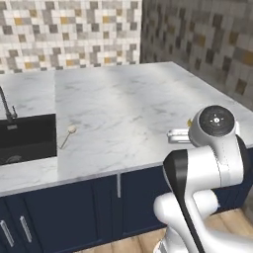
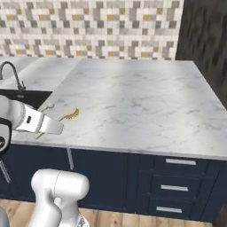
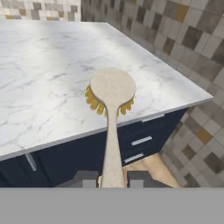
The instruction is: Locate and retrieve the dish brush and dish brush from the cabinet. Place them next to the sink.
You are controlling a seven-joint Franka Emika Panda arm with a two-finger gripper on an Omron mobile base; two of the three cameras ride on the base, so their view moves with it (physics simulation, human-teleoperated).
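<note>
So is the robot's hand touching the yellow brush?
Touching. In the hand view the fingers sit tight on both sides of the yellow brush's handle, shut on it with no gap.

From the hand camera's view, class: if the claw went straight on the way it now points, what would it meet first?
Probably the marble countertop: the claw, shut on the yellow-bristled brush, points over it toward the tiled wall. Depth is unclear.

Rendered kitchen: marble worktop (image 1: pixel 128 113), mosaic tile backsplash (image 1: pixel 69 32), black sink (image 1: pixel 27 136) with tap (image 1: pixel 6 106), navy drawers (image 2: pixel 175 188).
</note>
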